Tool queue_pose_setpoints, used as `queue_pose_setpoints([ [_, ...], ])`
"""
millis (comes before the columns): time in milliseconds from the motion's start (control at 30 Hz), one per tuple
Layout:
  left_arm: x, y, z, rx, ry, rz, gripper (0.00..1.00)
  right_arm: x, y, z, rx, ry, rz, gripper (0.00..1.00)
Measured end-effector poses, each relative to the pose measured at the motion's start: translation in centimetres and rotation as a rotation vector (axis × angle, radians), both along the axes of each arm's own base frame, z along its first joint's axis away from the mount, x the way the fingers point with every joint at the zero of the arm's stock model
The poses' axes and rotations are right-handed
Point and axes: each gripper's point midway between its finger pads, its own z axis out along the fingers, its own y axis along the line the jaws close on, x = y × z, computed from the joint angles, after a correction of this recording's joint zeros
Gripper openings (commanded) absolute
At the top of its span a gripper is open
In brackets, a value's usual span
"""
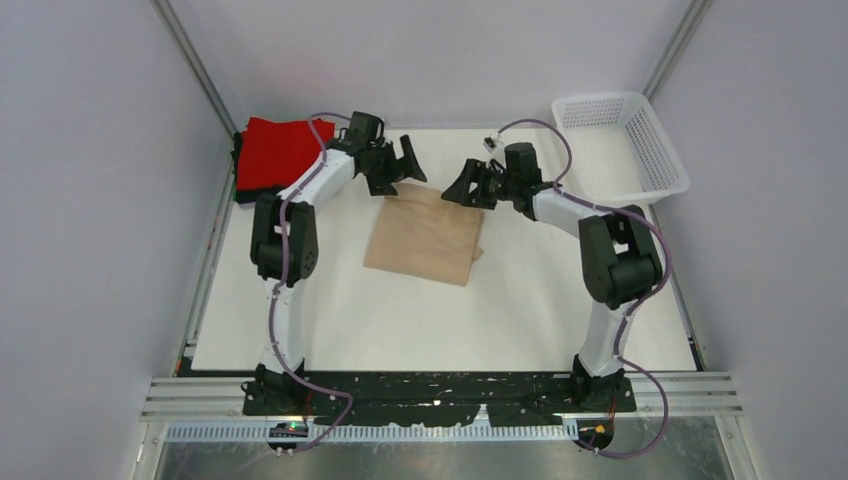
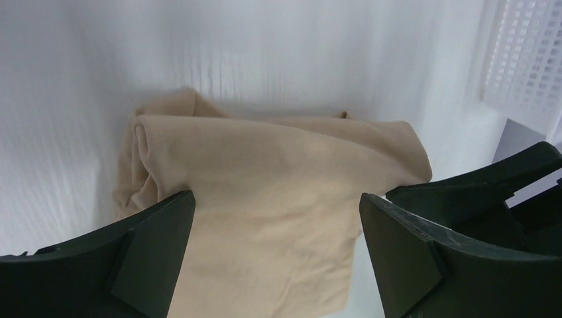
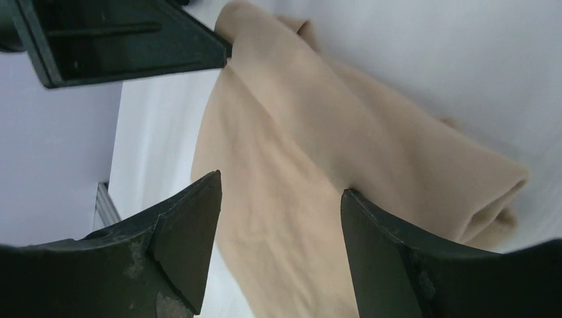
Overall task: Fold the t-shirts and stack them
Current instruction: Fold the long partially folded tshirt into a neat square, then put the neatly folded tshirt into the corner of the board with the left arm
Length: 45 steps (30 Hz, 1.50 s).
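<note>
Centrally on the white desk (image 1: 400,320): beige tee (image 1: 425,237), folded into a rough rectangle. Lies flat and slightly skewed, its far edge just below both grippers. Looks plain, soft and matte, smooth across the top face. Seen from the left wrist, the tee (image 2: 278,192) ends in a thick rounded fold along the far side, with a small bunch of cloth poking out behind the far left corner. Seen from the right wrist, the tee (image 3: 318,152) shows the same rolled fold, layers stacked at the end.

Far left corner: red tee (image 1: 283,150), folded, resting on a dark tee (image 1: 250,193), only a narrow dark edge peeking out along the near side.

Over the beige tee's far left corner: left gripper (image 1: 400,172), fingers (image 2: 152,245) spread wide, holding nothing. Facing it over the far right corner: right gripper (image 1: 460,185), fingers (image 3: 185,232) likewise apart, pinching nothing. Contact with the cloth: cannot tell.

Far right corner: white mesh basket (image 1: 662,150), sitting on the desk, well apart from every tee.
</note>
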Motion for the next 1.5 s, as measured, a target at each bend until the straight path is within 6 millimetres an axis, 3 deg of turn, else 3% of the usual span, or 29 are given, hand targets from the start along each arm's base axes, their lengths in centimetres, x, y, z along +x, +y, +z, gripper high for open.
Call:
queue_pose_setpoints([
  [100, 2.7, -0.7, -1.3, -0.006, 0.005, 0.013, 1.0, 3.9, -0.1, -1.7, -0.026, 0.009, -0.047, 0.78],
  [133, 4.0, -0.8, -2.8, -0.003, 0.03, 0.03, 1.0, 6.3, -0.5, -4.1, -0.056, 0.046, -0.085, 0.83],
  [167, 4.1, -0.8, -2.9, -0.002, 0.033, 0.031, 0.99, 6.3, -0.6, -4.1, -0.057, 0.047, -0.088, 0.85],
  [267, 3.6, -0.6, -4.4, 0.001, 0.087, 0.037, 0.99, 6.2, -1.1, -6.9, -0.073, 0.123, -0.105, 1.0],
  [433, 1.6, -0.5, -5.2, -0.012, 0.125, 0.028, 1.0, 6.0, -0.9, -6.7, -0.055, 0.129, -0.101, 0.96],
  [733, -9.4, 0.9, -5.0, 0.032, 0.22, -0.01, 0.99, -0.5, -0.5, -6.7, -0.088, 0.17, -0.062, 0.95],
  [833, -10.9, 1.6, -3.5, 0.068, 0.201, 0.001, 1.0, -2.2, -1.5, -6.2, -0.142, 0.176, -0.077, 0.96],
  [933, -11.2, 2.7, -0.8, 0.099, 0.131, 0.034, 1.0, -2.9, -3.2, -3.9, -0.185, 0.127, -0.127, 0.95],
  [1033, -12.5, 4.0, 1.7, 0.108, 0.061, 0.061, 1.0, -3.9, -5.4, 0.9, -0.199, 0.0, -0.212, 0.95],
  [1100, -14.1, 5.0, 2.2, 0.118, 0.041, 0.076, 0.99, -4.8, -7.0, 3.7, -0.194, -0.085, -0.279, 0.95],
  [1133, -15.0, 5.5, 2.1, 0.125, 0.037, 0.082, 1.0, -5.4, -8.2, 5.2, -0.183, -0.133, -0.329, 0.95],
  [1233, -17.2, 6.5, 0.0, 0.154, 0.08, 0.087, 1.0, -7.6, -11.6, 6.5, -0.171, -0.191, -0.469, 0.95],
  [1367, -19.1, 6.9, -3.9, 0.186, 0.17, 0.075, 0.98, -10.7, -16.4, 3.8, -0.179, -0.16, -0.675, 0.95],
  [1433, -19.4, 6.7, -5.1, 0.2, 0.199, 0.069, 0.96, -12.5, -17.8, 2.2, -0.186, -0.145, -0.733, 0.95],
  [1500, -19.2, 6.2, -6.2, 0.206, 0.209, 0.058, 0.92, -13.6, -18.4, 2.0, -0.177, -0.162, -0.757, 0.95],
])
